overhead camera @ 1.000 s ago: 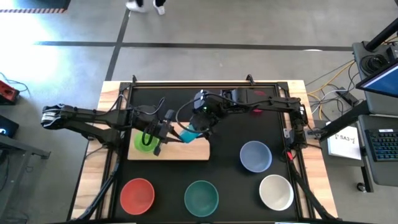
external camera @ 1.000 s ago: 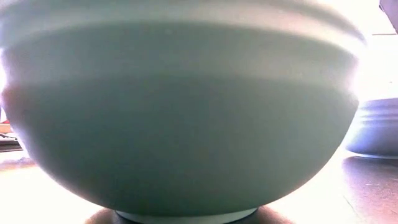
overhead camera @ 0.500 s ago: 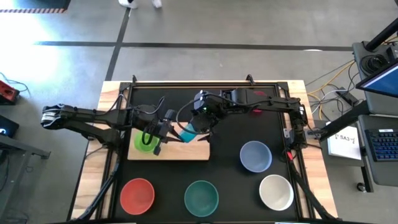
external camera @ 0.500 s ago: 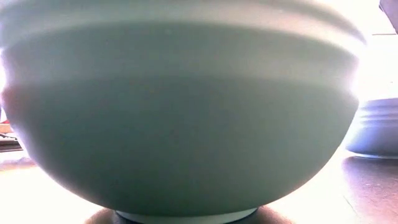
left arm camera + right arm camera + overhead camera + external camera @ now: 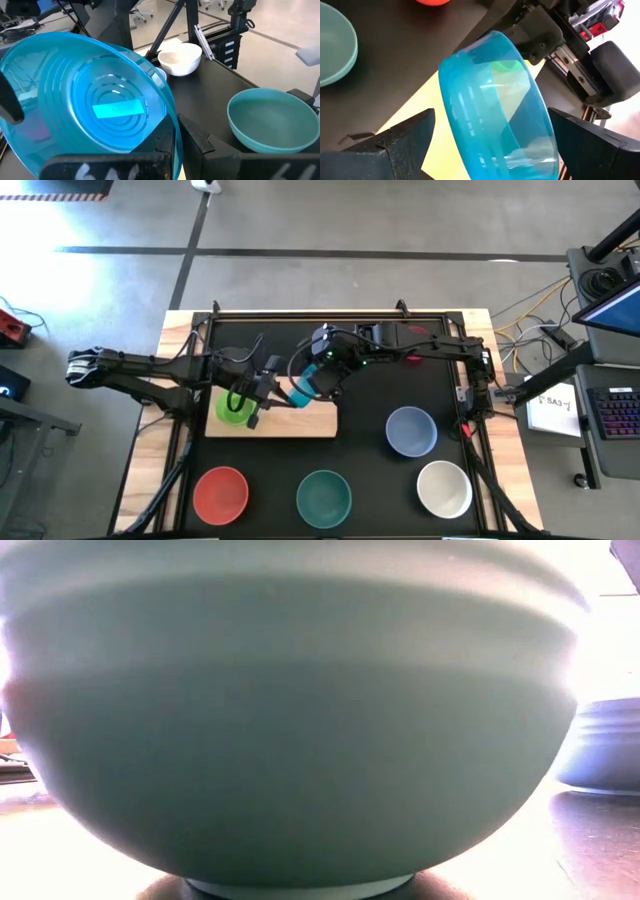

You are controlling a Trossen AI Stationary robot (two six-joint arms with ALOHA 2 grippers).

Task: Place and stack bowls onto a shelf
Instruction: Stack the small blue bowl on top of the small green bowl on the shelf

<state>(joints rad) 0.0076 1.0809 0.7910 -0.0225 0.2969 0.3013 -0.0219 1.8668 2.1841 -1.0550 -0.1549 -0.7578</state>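
High view: my left gripper (image 5: 262,402) pinches the rim of the small round cyan plastic bowl (image 5: 303,392), tilted over the flat light-wood shelf (image 5: 318,426) at 9 o'clock from the pale blue bowl (image 5: 411,430). My right gripper (image 5: 318,383) is wide around it, not squeezing. I think it is light, stiff and slippery, so the rim is the best place to hold.

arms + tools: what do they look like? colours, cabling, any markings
Both arms are dark, slim and jointed, with black cables looping along them. The left tool and right tool have blocky matte-black fingers. Faint whitish scrawl marks the left tool's front bar. Small red accents show on the right arm.
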